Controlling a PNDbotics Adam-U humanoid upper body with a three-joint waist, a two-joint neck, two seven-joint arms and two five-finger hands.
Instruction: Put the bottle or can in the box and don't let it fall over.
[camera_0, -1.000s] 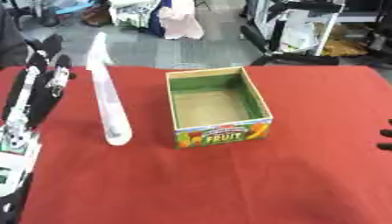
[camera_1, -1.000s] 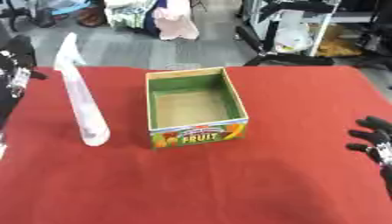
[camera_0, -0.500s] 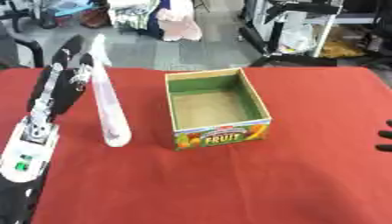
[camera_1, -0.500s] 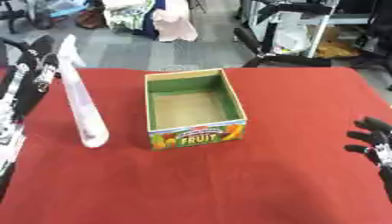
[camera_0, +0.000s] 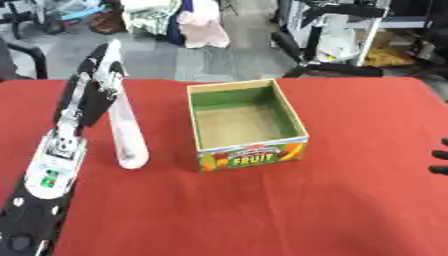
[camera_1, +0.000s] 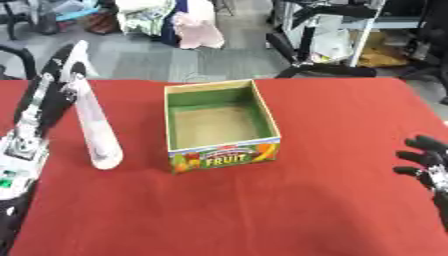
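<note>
From the left eye view we see our left hand (camera_0: 98, 75) up against the top of the tall clear bottle (camera_0: 127, 131), which stands on the red desk (camera_0: 262, 210) just left of the open fruit box (camera_0: 245, 125); whether its fingers grip we cannot tell. Over in the right eye view our right hand (camera_1: 427, 162) rests open at the desk's right edge

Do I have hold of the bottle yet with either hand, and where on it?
Cannot be told: the left hand is up at the top of the standing bottle, its grip unclear. The right hand holds nothing.
</note>
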